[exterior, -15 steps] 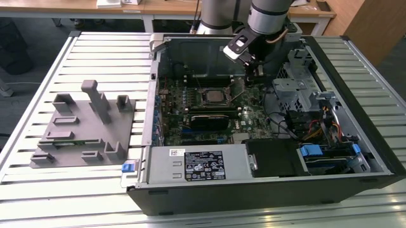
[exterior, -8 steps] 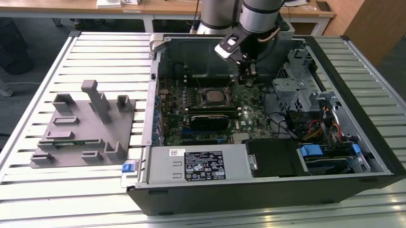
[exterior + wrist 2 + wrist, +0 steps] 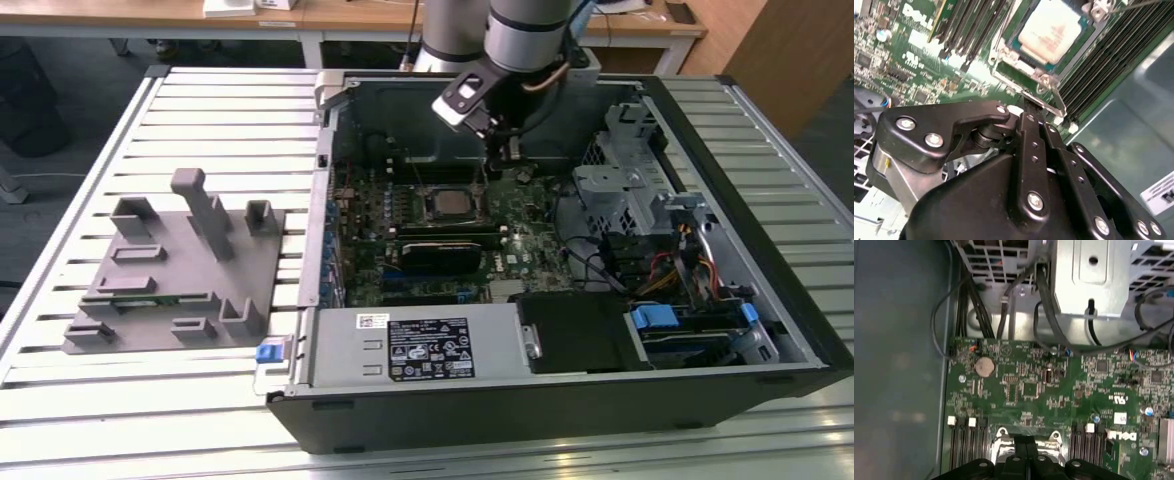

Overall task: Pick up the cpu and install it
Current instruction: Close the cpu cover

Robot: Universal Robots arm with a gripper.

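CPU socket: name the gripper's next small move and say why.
Probably move the gripper sideways, staying low, toward the socket. The cpu already lies flat in the socket. The fingers are shut with nothing between them, and their tips sit at the socket's metal edge beside the cpu. Whether the socket is latched I cannot tell.

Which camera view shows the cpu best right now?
The second wrist view: the cpu sits close up in its socket, pale metal top plain to see. The exterior view shows the cpu as a small square on the motherboard. The first wrist view shows the socket's frame edge beside the end effector.
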